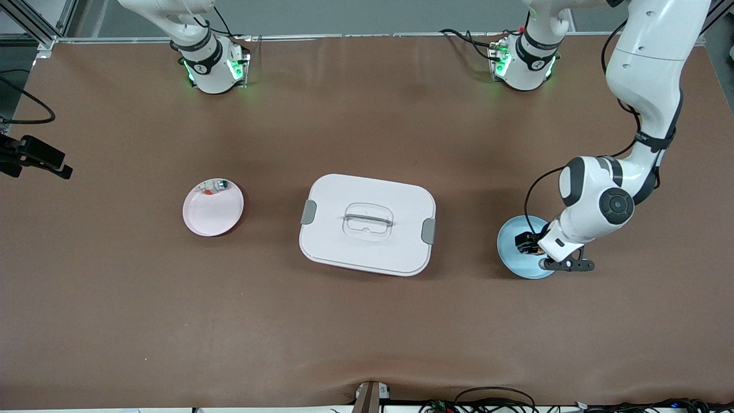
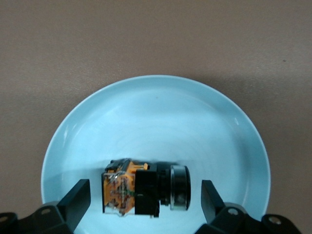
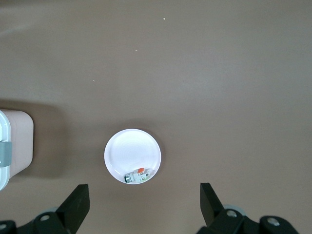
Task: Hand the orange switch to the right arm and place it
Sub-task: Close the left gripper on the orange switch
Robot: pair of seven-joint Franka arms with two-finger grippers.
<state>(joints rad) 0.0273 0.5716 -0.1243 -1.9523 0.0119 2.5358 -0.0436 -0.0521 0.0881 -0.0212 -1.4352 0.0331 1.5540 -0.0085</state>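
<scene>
1. Orange switch (image 2: 146,191) lay on its side in the pale blue plate (image 2: 156,112) toward the left arm's end of the brown bench (image 1: 367,321).
2. Left hand (image 2: 145,200) hung low over that plate, fingers (image 2: 78,197) spread wide on either side of the switch, touching nothing.
3. Right hand (image 3: 145,202) waited high over the pink plate (image 1: 213,207), fingers apart and holding nothing.

Front cam looks down from high on whole surface (image 1: 367,332); left wrist cam close over blue plate (image 2: 156,112), right wrist cam high over pink plate (image 3: 122,146), both also in front view.
</scene>
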